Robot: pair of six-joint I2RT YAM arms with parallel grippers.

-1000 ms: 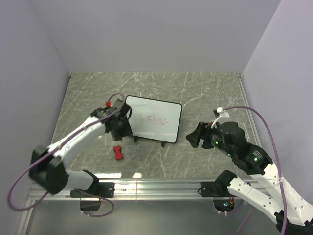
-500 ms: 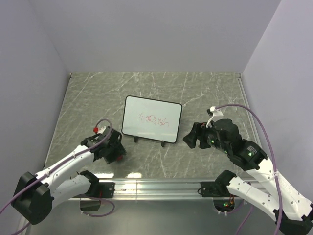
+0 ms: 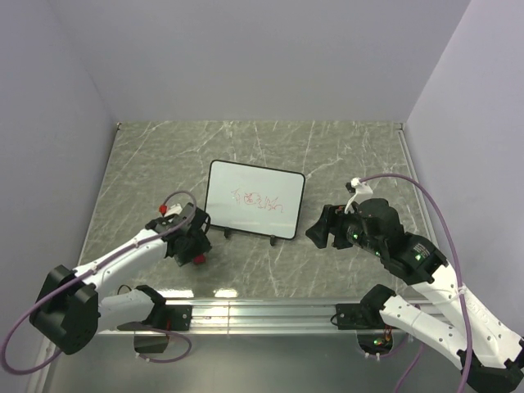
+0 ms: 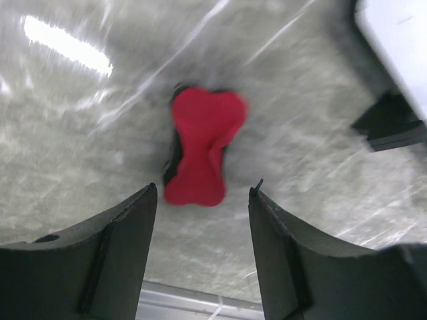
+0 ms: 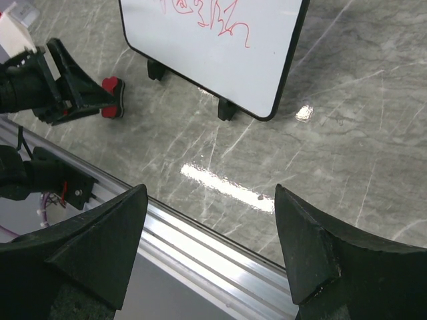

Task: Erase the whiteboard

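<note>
The whiteboard [image 3: 254, 182], marked with red scribbles [image 3: 256, 200], stands at the middle of the table [image 3: 344, 155], and the red eraser [image 4: 200, 150] lies just near-left of it. The left gripper [image 4: 201, 200] is held spread above the eraser, 1 finger to each side; it should be lowered straight and closed across the narrow waist for a firm hold. The right gripper [image 5: 210, 200] is likewise spread and empty, right of the board.

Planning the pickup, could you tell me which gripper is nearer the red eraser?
Left. The left gripper is open right over the red eraser; the right gripper is far off, beyond the whiteboard.
</note>
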